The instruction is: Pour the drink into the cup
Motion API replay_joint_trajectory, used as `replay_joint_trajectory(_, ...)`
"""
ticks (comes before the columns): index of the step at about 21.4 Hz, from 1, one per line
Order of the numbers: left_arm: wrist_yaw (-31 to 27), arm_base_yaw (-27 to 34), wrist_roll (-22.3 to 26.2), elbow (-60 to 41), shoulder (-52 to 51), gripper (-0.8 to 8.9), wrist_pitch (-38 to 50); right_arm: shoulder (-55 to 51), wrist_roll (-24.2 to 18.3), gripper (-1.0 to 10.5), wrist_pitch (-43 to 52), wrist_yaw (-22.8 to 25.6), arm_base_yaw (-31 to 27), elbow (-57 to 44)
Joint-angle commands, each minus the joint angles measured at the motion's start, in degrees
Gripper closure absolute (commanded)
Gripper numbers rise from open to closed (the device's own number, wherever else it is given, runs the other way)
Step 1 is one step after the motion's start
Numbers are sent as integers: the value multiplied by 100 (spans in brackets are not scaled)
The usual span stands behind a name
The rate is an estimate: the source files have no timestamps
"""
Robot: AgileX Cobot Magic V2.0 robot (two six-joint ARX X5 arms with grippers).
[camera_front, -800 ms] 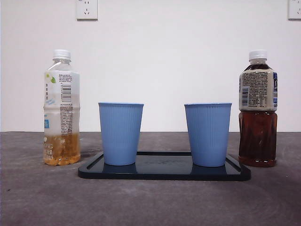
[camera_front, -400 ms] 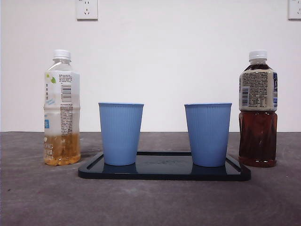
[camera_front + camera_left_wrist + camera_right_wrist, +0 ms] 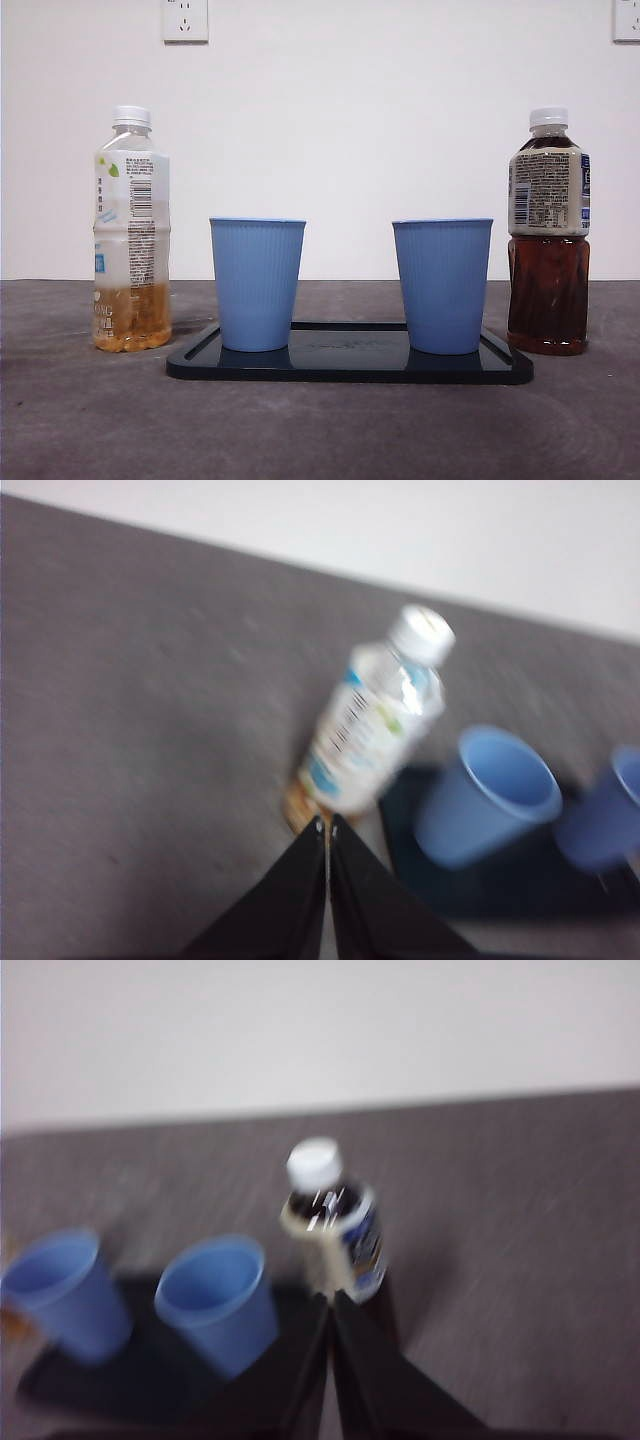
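Observation:
Two blue ribbed cups (image 3: 257, 284) (image 3: 442, 285) stand on a dark tray (image 3: 350, 366). Left of the tray stands a clear bottle (image 3: 131, 232) with a white cap and a little amber drink at its base. Right of the tray is a bottle of dark tea (image 3: 548, 232), capped white. Neither arm shows in the front view. My left gripper (image 3: 327, 825) is shut and hangs well short of the clear bottle (image 3: 371, 725). My right gripper (image 3: 330, 1302) is shut too, well short of the dark bottle (image 3: 333, 1220). Both wrist views are blurred.
A white wall with two power sockets (image 3: 185, 19) backs the grey table (image 3: 320, 430). The tray spans the middle, with a bottle just off each of its ends.

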Motion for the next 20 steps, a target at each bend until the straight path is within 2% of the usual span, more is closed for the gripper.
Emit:
replay_joint_trajectory(1,492,0,588,282,328,807,-334,367,-586,940,-417,-474,9,297)
replay_joint_trajectory(3,820,-17,719,387,551,807,-597,610,-752,940,-715,-866,9,448)
replay_joint_trajectory(7,1353,-105,968,485,826,807,-970,933,-981,940,-1198,-1316,9,610)
replay_joint_trajectory(13,1390,-199,1027,516,874,801,-1093,1032,-1115,940,-1458,-1316,9,616)
replay_joint_trajectory(14,1390,-199,1025,516,874,756,-1093,1029,-1110,919,-1460,-1298,9,616)
replay_joint_trajectory(15,1390,-199,1023,516,874,680,-1091,1027,-1106,837,-1460,-1279,9,616)
replay_joint_trajectory(17,1390,-199,1016,516,874,465,-1095,1025,-1036,607,-1458,-1217,9,616)
replay_joint_trajectory(18,1388,-199,992,516,874,370,-1086,1025,-990,552,-1458,-1110,9,616)
replay_joint_trajectory(19,1388,-199,977,516,874,318,-1086,1025,-968,541,-1458,-1012,9,616)
replay_joint_trajectory(20,1388,-199,979,516,874,313,-1084,1025,-957,541,-1458,-1003,9,616)
